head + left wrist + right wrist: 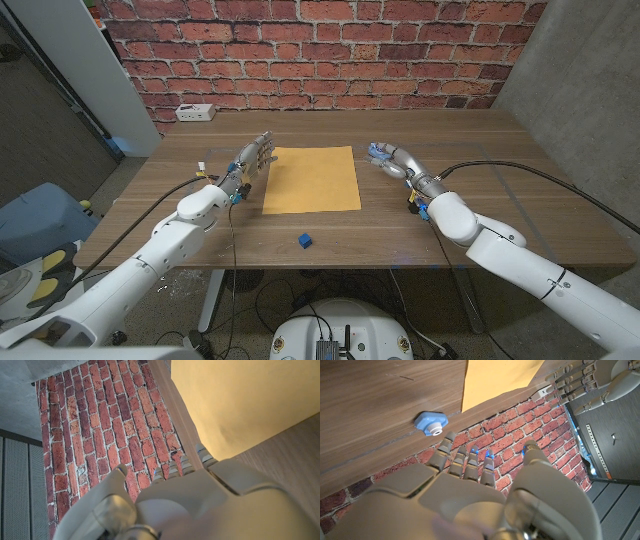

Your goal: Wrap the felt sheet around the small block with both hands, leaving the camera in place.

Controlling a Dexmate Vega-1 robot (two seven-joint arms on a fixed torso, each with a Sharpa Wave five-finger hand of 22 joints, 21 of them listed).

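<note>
Nearest the table's front edge, the small block (305, 240) is sitting just short of the felt sheet (311, 179), between both hands; left hand (251, 160) and right hand (392, 160) are flanking it, fingers seemingly apart, holding nothing.

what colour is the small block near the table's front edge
Blue; the small cube-shaped block shows best in the head view.

A white power strip (195, 113) lies at the wooden table's (480, 150) far-left edge, below the brick wall (320, 50).

matt orange felt sheet (311, 180), dark smooth wooden table (500, 190), rough brick wall (320, 50), glossy white plastic arms
</note>
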